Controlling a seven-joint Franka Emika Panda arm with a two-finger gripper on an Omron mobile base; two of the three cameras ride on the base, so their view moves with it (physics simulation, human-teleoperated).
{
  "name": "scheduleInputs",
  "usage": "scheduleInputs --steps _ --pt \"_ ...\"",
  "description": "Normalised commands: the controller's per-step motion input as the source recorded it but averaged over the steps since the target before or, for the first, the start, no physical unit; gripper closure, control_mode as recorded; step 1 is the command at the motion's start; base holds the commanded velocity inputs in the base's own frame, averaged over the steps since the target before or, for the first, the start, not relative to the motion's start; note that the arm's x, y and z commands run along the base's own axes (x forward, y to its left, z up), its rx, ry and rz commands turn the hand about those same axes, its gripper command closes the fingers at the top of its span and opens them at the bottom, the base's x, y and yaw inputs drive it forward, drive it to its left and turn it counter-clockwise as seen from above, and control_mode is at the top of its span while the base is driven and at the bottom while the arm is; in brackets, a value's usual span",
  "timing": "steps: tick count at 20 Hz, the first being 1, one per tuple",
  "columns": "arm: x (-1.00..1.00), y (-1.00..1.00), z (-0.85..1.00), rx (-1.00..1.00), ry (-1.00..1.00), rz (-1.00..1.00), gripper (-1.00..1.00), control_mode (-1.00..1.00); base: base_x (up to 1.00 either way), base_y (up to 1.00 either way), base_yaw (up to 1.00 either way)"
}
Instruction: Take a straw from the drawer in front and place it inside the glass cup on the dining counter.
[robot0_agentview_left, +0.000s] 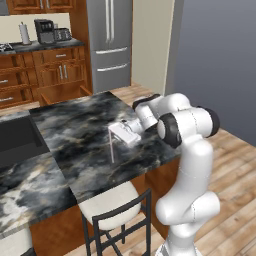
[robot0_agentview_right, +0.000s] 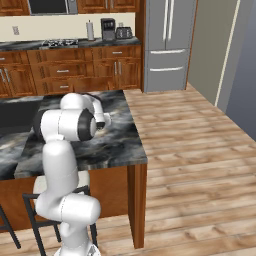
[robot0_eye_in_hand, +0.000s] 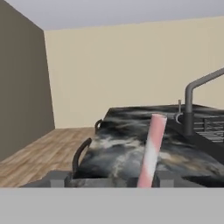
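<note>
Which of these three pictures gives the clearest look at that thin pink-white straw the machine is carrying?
The hand view: the thin pale pink-white straw rises large between the end effector's tips. The left base view shows it as a faint thin line hanging below the hand over the black-and-grey marble counter. In the right base view I cannot make it out.

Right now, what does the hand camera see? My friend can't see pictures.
A pink-and-white straw sticks up from between the end effector fingertips, over a dark marble counter. A grey faucet rises at the right, with a wood floor and cream wall beyond.
</note>
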Motion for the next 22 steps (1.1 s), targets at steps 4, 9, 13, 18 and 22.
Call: scheduleInputs --steps 4,9,13,18,22 --pt "-0.36 0.00 0.05 0.00 -0.13 0.00 -1.00 -1.00 0.00 0.00 0.00" --pt "-0.33 0.00 0.10 0.00 -0.12 0.00 -1.00 -1.00 0.00 0.00 0.00" --pt "-0.36 -0.01 0.14 0.00 -0.12 0.00 -1.00 -1.00 0.00 0.00 0.00" --pt "-0.16 -0.05 0.18 -0.01 -0.11 0.00 -1.00 -1.00 0.00 0.00 0.00" --pt "0.00 -0.12 0.23 -0.03 -0.09 -0.01 -1.00 -1.00 0.00 0.00 0.00"
